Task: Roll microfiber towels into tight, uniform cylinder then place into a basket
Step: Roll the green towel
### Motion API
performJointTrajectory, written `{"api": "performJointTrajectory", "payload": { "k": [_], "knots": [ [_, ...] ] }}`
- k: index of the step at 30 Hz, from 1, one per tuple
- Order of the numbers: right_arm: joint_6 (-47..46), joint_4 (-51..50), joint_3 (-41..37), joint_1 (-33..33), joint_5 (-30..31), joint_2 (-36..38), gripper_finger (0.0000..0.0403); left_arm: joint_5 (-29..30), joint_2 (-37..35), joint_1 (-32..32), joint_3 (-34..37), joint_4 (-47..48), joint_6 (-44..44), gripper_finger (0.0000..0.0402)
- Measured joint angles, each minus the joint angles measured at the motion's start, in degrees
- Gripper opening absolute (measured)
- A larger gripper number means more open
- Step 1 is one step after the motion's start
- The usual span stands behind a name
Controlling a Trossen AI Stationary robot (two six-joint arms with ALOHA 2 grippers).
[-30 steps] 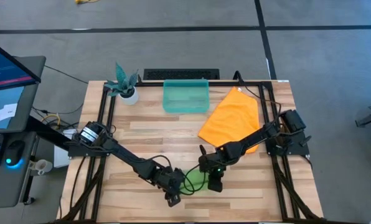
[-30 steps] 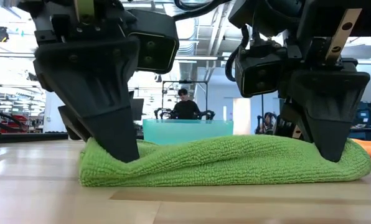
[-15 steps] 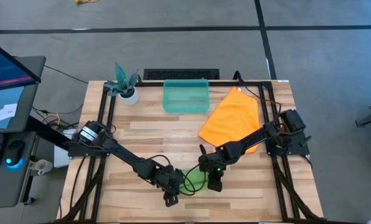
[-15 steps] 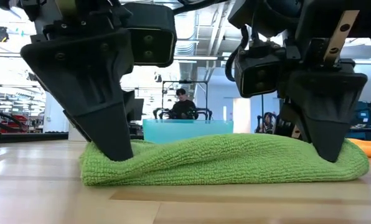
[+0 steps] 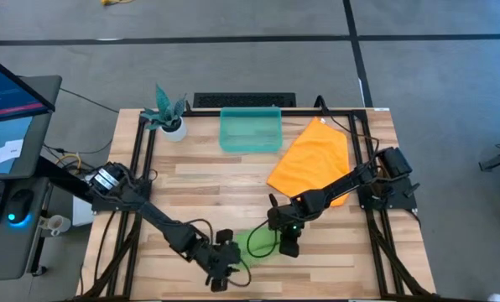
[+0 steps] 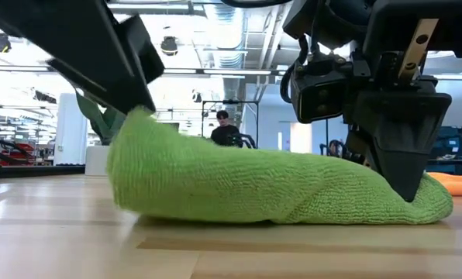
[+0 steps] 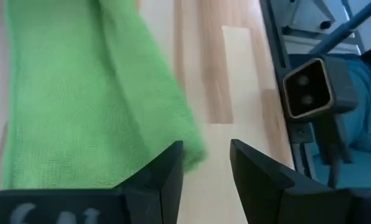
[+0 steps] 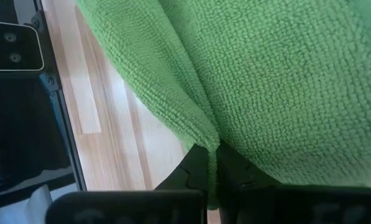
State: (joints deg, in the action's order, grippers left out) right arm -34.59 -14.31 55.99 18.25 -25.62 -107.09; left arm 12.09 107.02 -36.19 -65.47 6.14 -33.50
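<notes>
The lime green microfiber towel (image 6: 277,194) lies bunched on the pale wooden slatted table (image 5: 200,180), near its front edge and well in front of the small translucent teal plastic basket (image 5: 250,130). The right gripper (image 6: 401,182) presses down on the towel's end toward the bright orange microfiber towel (image 5: 313,159); its dark fingers are clamped together on a pinched fold of green cloth (the right wrist view shows the fold running straight into the closed tips). The left gripper (image 5: 221,270) sits at the towel's opposite end, farther from the basket than the right one. In the low view that end of the green towel is raised off the table against the left gripper's dark finger (image 6: 99,54), while the left wrist view shows its two fingers parted with bare wood in the gap and the cloth lying against one of them. The orange towel lies spread flat beside the basket, just touching nothing but the table. A white pot with a teal plant (image 5: 170,117) stands on the basket's other side.
</notes>
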Motion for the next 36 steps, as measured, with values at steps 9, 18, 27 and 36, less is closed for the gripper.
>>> {"api": "performJointTrajectory", "payload": {
  "k": [9, 18, 27, 36],
  "knots": [
    [-0.2, 0.0, 0.0, -0.67, -0.35, -0.02, 0.0022, 4.9, 0.0, -2.05, -0.02, -1.27, 4.2, 0.0123],
    [-0.45, -0.01, 0.0, -1.21, -0.27, -0.02, 0.0021, 4.95, 4.84, -1.78, -0.75, -8.36, 13.95, 0.0123],
    [-0.55, 0.07, 0.0, -1.24, -0.93, -0.04, 0.0018, 7.56, 4.79, -1.22, -0.96, -4.96, 14.57, 0.0123],
    [-0.55, 0.14, 0.0, -1.24, -1.14, -0.07, 0.0019, 8.48, 4.79, 1.25, -0.94, 2.43, 9.75, 0.0123]
  ]
}}
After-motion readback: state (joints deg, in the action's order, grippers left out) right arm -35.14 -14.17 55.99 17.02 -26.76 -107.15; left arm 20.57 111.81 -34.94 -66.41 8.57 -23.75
